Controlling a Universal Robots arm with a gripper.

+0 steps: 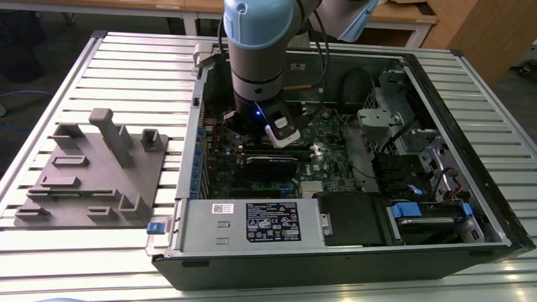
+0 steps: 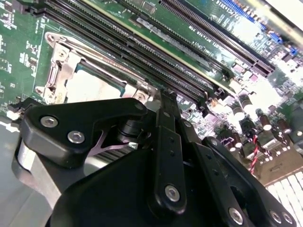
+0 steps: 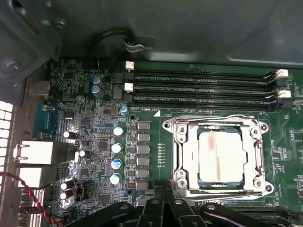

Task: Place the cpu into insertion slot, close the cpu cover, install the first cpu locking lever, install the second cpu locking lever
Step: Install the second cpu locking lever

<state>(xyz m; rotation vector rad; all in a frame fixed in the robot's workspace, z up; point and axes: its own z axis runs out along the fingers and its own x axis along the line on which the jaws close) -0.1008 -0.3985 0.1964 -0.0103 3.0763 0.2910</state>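
Observation:
The cpu (image 3: 220, 153), a dull silver square, lies in the insertion slot (image 3: 166, 125) on the green motherboard. The silvery cpu cover (image 3: 182, 158) rests flat around it, and the chip shows through the cut-out centre. A thin wire locking lever (image 3: 213, 117) runs flat along one edge of the socket, and another lies along the opposite side. My gripper (image 3: 159, 191) is shut, its tip close above one socket corner. In the second wrist view the gripper (image 2: 168, 97) hovers beside the cpu (image 2: 90, 87) and cover (image 2: 54, 75). The arm (image 1: 256, 56) reaches down into the open computer case.
Long black memory slots (image 3: 203, 87) run beside the socket, and a row of capacitors (image 3: 117, 146) stands on another side. Red and black wires (image 3: 28, 189) lie near the ports. Case walls (image 1: 470, 157), drive bays and a power supply (image 1: 251, 220) surround the board. A grey fixture block (image 1: 92, 170) sits on the slatted table.

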